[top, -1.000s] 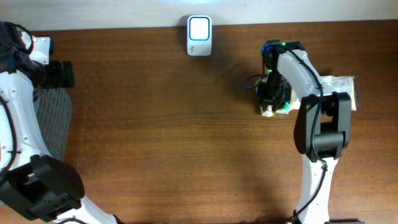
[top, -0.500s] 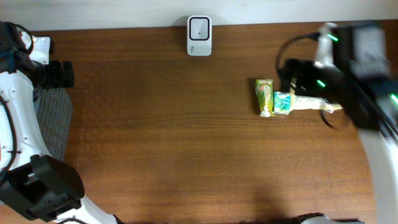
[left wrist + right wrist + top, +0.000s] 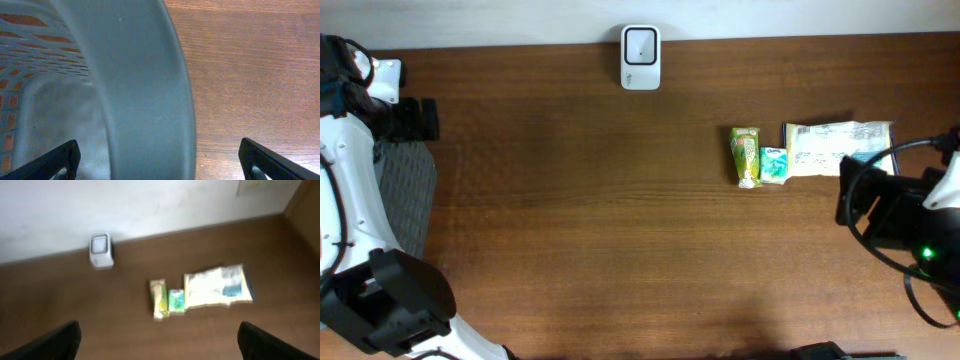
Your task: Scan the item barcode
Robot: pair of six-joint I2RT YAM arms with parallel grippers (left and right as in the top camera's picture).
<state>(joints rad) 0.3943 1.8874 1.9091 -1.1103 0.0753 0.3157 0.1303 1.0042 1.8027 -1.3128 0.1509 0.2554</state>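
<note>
Three items lie in a row on the brown table: a green pack [image 3: 745, 155], a small teal pack [image 3: 773, 165] and a white package [image 3: 837, 148]. The white barcode scanner [image 3: 640, 57] stands at the back edge, its screen dim. My right arm [image 3: 895, 215] hangs at the front right, apart from the items. The right wrist view looks down on the scanner [image 3: 101, 250], the green pack [image 3: 159, 298], the teal pack [image 3: 176, 300] and the white package [image 3: 218, 286], all blurred. My right gripper [image 3: 160, 342] is open and empty. My left gripper [image 3: 159, 162] is open over a basket rim.
A grey basket [image 3: 408, 190] with a perforated wall sits at the table's left edge under my left arm [image 3: 415, 118]; its thick rim [image 3: 150, 85] fills the left wrist view. A pale wall runs behind the table.
My right arm pulled away from the items toward the front right and its gripper opened, leaving the packs on the table. The scanner's lit screen went dim. The left arm stayed put.
</note>
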